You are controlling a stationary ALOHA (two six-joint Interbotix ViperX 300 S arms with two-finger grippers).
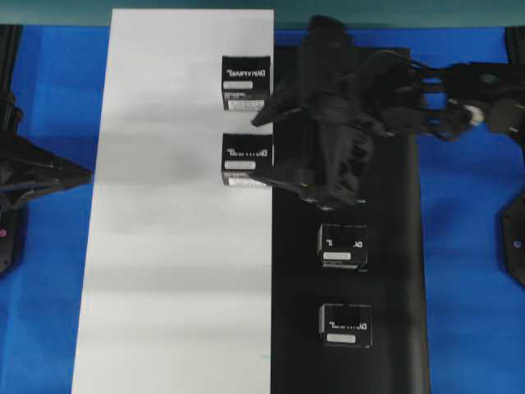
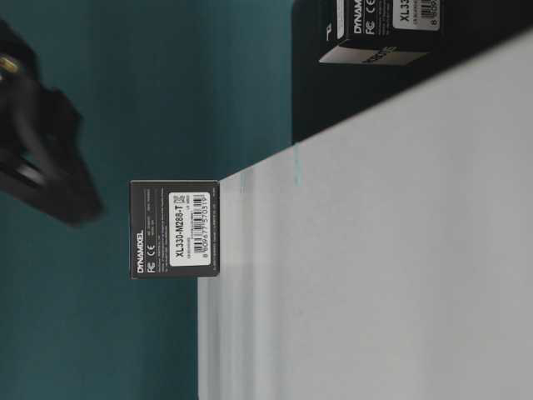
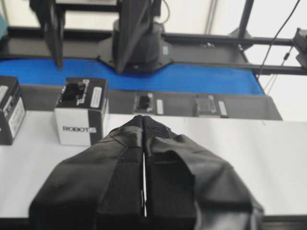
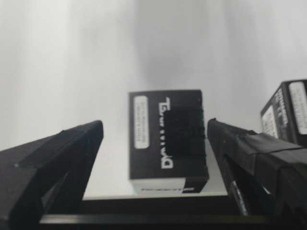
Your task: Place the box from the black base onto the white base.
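table: blue top, showing on both sides of the two sheets
white base: long white sheet on the left half, right up against the black one
black base: long dark sheet on the right, with a good chunk of its upper part buried under the right arm
right arm: reached in from the right edge across the black base, and was basically the main thing blocking the view
right gripper: spread wide open, holding nothing; in its wrist view the fingers stood on either side of the box without touching it
left gripper: parked at the left side, taped fingers pressed together, nothing between them
box: sat on the white base near its right edge, just at the open gripper's tips, let go
second box: also on the white base, further up, same edge
other two boxes: still on the black base, one below the other, clear of the arm
hard to see: lettering on the boxes was blurry from above; the table-level view was turned sideways and cut one box off at the top edge
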